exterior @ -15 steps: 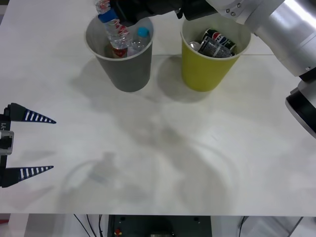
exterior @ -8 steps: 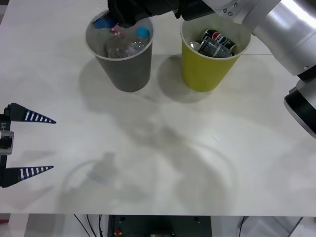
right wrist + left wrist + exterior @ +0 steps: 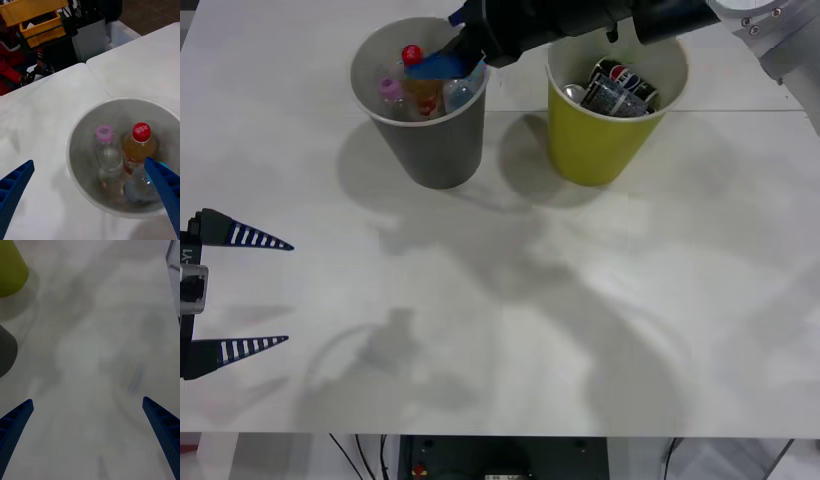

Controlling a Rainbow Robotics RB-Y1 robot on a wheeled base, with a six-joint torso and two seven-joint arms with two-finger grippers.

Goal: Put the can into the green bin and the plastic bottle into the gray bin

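White tabletop (image 3: pixel 510 330) stretches before the robot, with two large tapered cup-shaped bins standing side by side at its far side; the dark gray bin (image 3: pixel 430 140) with a pale inside stands on the robot's left of the yellow-green bin (image 3: pixel 605 145), the two near each other but apart; the small clear plastic bottle (image 3: pixel 106 150) with a pink cap stands upright inside the gray bin, against its wall, just beside a red-capped bottle of orange liquid (image 3: pixel 138 146) and another clear bottle (image 3: pixel 137 187) that lies lower and partly behind a blue finger; in the front view the pink cap shows at the left inside of the gray bin's rim, the red cap next to it; dark cans (image 3: pixel 615 88) lie piled in the green bin, well below its rim; the right gripper (image 3: pixel 90 195) hovers above the mouth of the gray bin, its blue ribbed fingers (image 3: pixel 15 187) spread wide and holding nothing, the arm reaching in from the right; the left gripper (image 3: pixel 235 292) waits at the near left edge of the table, well apart from both bins, its fingers likewise spread and empty over bare tabletop
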